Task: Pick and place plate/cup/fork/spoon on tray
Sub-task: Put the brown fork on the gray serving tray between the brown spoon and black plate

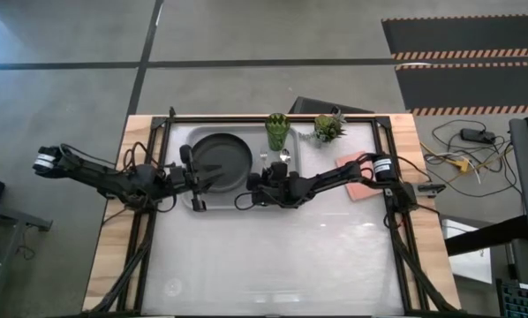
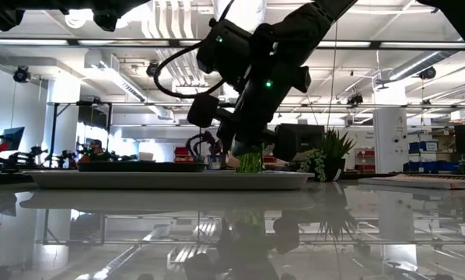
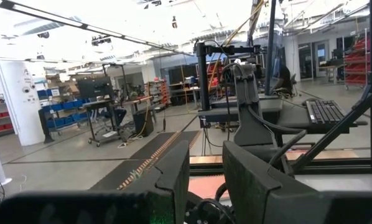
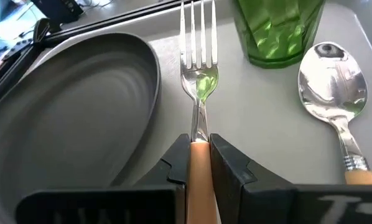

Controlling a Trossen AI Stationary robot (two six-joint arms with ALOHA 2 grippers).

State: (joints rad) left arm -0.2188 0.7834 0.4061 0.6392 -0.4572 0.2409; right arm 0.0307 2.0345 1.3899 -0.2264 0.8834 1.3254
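The grey tray (image 1: 186, 205) holds the black plate (image 1: 220, 155), also in the right wrist view (image 4: 68, 112). On the tray beside the plate are the green ribbed cup (image 4: 279, 31) and the spoon (image 4: 332, 81). My right gripper (image 4: 199, 146) is over the tray (image 4: 260, 124) and shut on the orange-handled fork (image 4: 198, 43), between plate and cup. My left gripper (image 1: 196, 181) is over the tray's left side, with its fingers above the plate. Its fingers stand apart and hold nothing (image 3: 204, 180). My right gripper pinches the fork's orange handle (image 4: 199, 163) between its two fingers, at the end next to the metal neck. The fingers lie along the fork. The tines (image 4: 198, 25) point away from the gripper, toward the tray's far rim. Whether the tines rest on the tray I cannot tell.
A small potted plant (image 1: 328, 128) stands right of the cup (image 1: 277, 132). A flat pink rectangle (image 1: 361, 181) lies under my right arm. The table's near half is bare and glossy (image 1: 273, 265).
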